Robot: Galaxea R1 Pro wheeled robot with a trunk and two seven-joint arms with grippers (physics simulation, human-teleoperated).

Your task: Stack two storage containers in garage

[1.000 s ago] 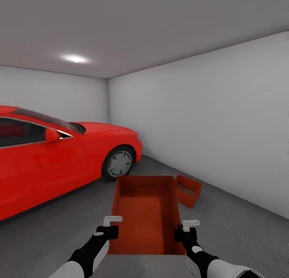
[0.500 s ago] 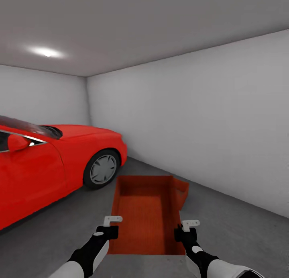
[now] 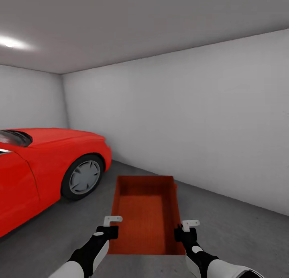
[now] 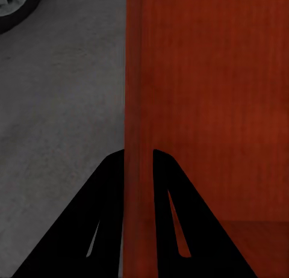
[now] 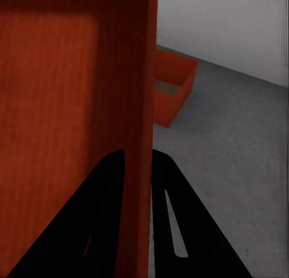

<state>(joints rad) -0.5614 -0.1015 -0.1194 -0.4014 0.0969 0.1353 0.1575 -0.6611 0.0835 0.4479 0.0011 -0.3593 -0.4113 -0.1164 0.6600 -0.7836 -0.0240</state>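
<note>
Carried container (image 3: 145, 213), long axis pointing away from robot, left gripper (image 3: 107, 226) and right gripper (image 3: 185, 229) jaws clamped on its side walls; second container (image 5: 171, 88) on garage floor (image 3: 233, 229) ahead, right-arm side.

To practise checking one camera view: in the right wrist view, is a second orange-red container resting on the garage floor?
Yes: beyond the held container, a second container sits on the grey floor near the wall.
</note>
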